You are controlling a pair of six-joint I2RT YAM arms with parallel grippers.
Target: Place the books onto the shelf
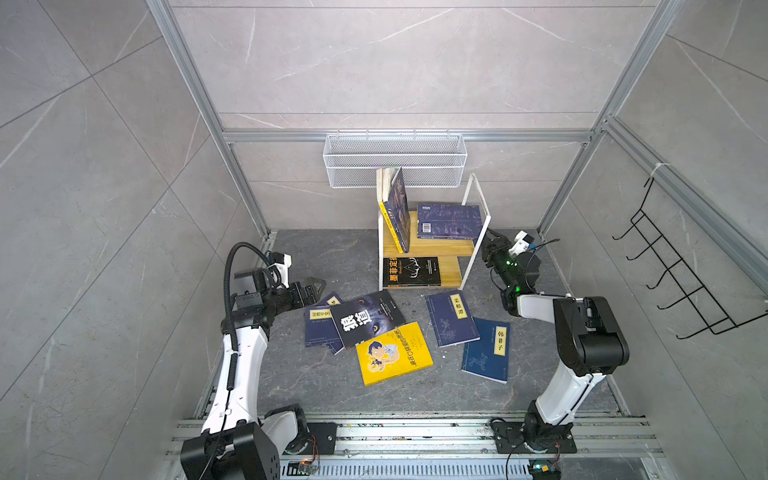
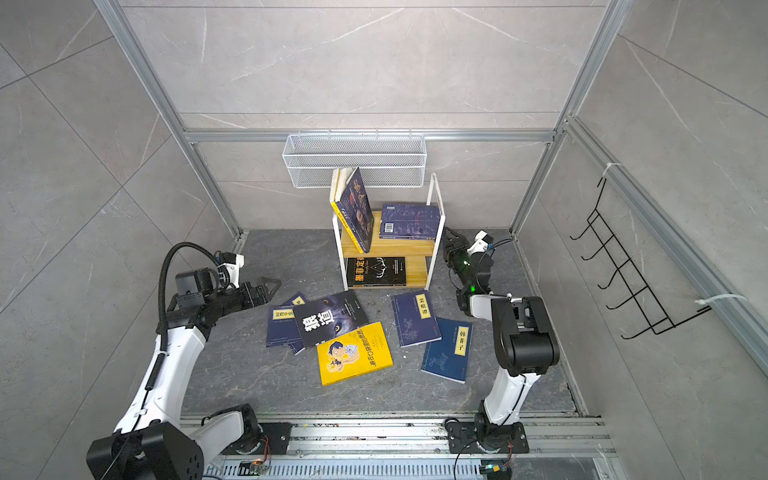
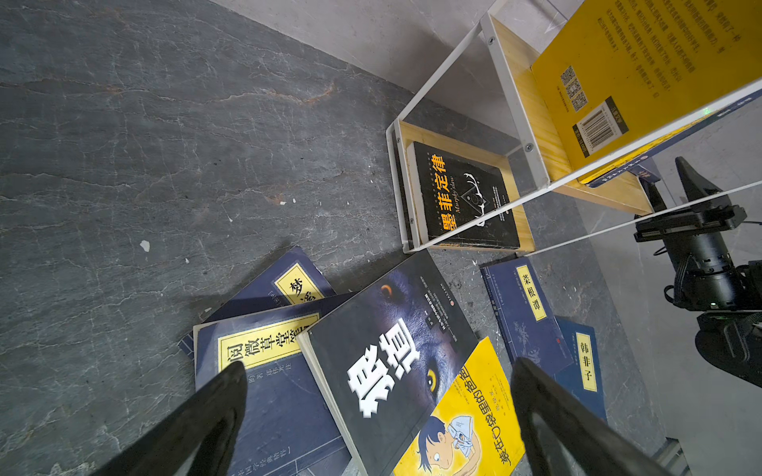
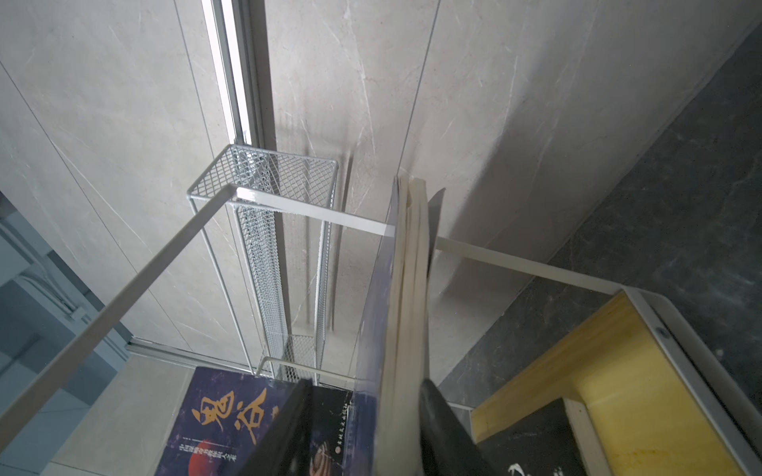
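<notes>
The shelf (image 1: 430, 249) stands at the back of the floor. On its top board, upright books (image 1: 395, 208) lean at the left and a navy book (image 1: 449, 220) lies flat at the right. A black book (image 1: 411, 272) lies on the bottom board. My right gripper (image 4: 367, 383) reaches in from the shelf's right side and straddles the navy book's edge (image 4: 402, 329). One finger (image 4: 441, 428) touches it and a gap shows at the other. My left gripper (image 3: 379, 364) hangs open above the floor pile: navy books (image 1: 319, 328), a black wolf book (image 1: 368, 318), a yellow book (image 1: 392, 353). Two blue books (image 1: 451, 318) lie right.
A white mesh basket (image 1: 395, 160) hangs on the back wall just above the shelf. A black wire hook rack (image 1: 681, 266) is on the right wall. Aluminium posts frame the cell, and the arms' base rail (image 1: 415, 432) runs along the front.
</notes>
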